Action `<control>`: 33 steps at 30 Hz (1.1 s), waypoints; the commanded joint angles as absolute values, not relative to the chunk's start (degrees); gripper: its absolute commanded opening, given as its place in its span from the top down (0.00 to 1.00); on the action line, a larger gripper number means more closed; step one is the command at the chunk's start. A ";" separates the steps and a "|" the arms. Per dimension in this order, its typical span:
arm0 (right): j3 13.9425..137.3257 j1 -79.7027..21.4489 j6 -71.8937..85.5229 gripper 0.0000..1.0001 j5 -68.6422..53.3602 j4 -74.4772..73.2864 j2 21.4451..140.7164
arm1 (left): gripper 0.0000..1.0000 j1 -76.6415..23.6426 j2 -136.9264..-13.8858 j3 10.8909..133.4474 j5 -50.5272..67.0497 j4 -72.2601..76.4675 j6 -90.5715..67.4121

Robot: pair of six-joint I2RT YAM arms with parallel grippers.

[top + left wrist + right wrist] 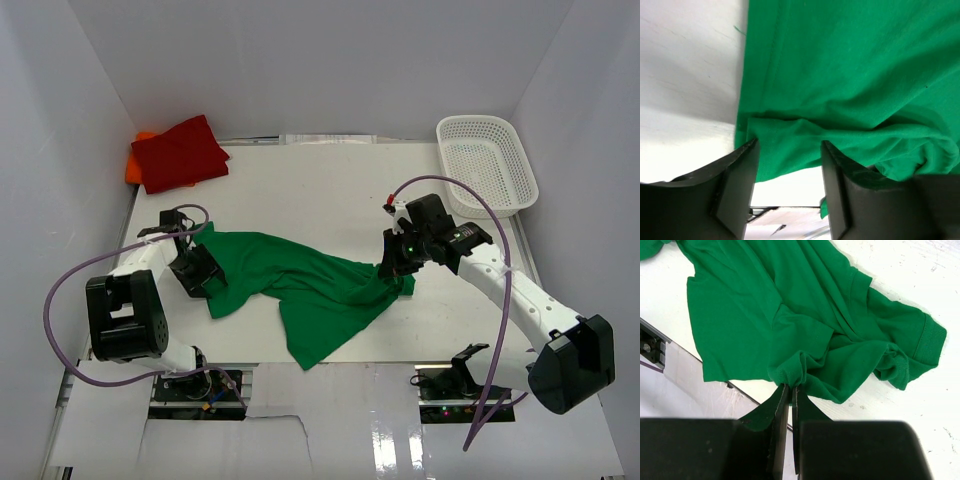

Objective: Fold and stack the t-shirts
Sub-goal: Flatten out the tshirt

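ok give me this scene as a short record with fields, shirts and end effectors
spread shirt: bright green cloth t-shirt, crumpled, unfolded, mid-table
stack: folded red cloth t-shirt on orange cloth t-shirt, far left corner
left end effector: open, straddling the green shirt's left edge
right end effector: shut on the green shirt's right end
basket: white plastic mesh basket, far right

Robot lab test cell. Plain white panel walls box in white tabletop on three sides. Left arm and right arm bolted at near edge, purple cable looping loose. Sparse props: green t-shirt, white mesh basket.
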State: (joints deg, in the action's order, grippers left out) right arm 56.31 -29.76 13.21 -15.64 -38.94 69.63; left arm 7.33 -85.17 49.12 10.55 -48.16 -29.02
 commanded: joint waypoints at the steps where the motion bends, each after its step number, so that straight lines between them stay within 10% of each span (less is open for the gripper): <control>1: 55.90 -29.97 12.48 0.92 -16.88 -37.62 68.29 | 0.39 8.87 -83.94 48.87 11.95 -46.06 -29.44; 33: 53.97 -30.06 13.18 0.92 -18.28 -36.65 65.39 | 0.57 10.63 -90.35 48.52 10.99 -46.41 -28.92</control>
